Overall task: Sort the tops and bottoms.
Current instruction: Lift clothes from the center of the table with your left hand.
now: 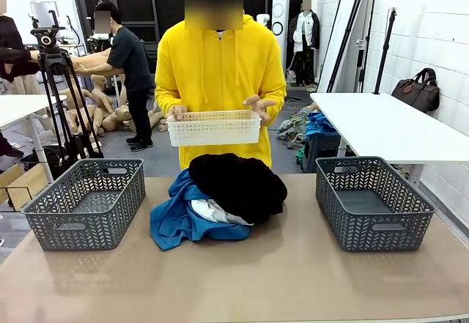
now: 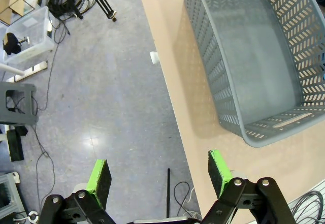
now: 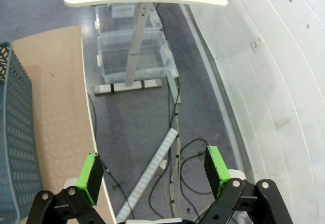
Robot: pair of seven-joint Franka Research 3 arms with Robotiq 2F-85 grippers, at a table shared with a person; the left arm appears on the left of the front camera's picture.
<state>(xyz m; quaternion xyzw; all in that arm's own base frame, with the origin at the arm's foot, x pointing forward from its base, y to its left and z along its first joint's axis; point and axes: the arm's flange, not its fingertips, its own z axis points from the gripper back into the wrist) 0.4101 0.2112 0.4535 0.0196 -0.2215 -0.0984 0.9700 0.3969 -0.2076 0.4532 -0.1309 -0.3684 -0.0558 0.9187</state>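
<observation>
A heap of garments lies in the middle of the brown table (image 1: 242,279): a black one (image 1: 238,184) on top, a bright blue one (image 1: 174,219) spilling to the left, and a bit of white cloth (image 1: 212,210) between them. My left gripper (image 2: 160,176) is open with nothing between its green pads, hanging over the floor beside the table's edge, near the left grey basket (image 2: 254,66). My right gripper (image 3: 152,176) is open too, above the floor past the table's right edge, with the right basket's wall (image 3: 12,132) at the picture's left.
Two empty grey baskets stand on the table, one left (image 1: 84,202), one right (image 1: 374,202). A person in a yellow hoodie (image 1: 220,67) holds a white basket (image 1: 214,127) behind the pile. A white side table (image 1: 388,121) stands at the right, a tripod (image 1: 51,81) at the left.
</observation>
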